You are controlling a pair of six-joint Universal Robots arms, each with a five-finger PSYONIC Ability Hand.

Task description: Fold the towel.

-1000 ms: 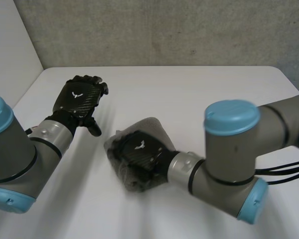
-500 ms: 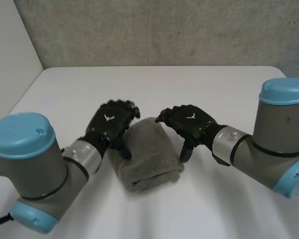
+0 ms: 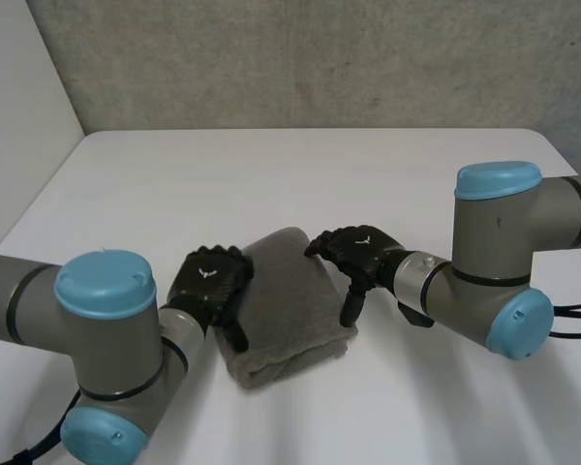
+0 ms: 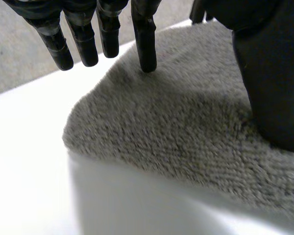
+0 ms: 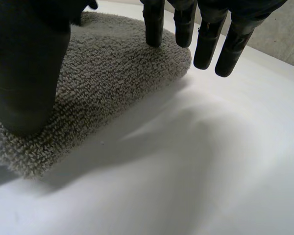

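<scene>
Towel first: I saw the folded grey terry towel (image 3: 289, 308) lying on the white table (image 3: 271, 170) between the black left hand (image 3: 209, 283) and black right hand (image 3: 360, 250), each at one long edge, fingers straight and relaxed, thumbs resting on the pile, grasping nothing.

No text, label or number is legible.
</scene>
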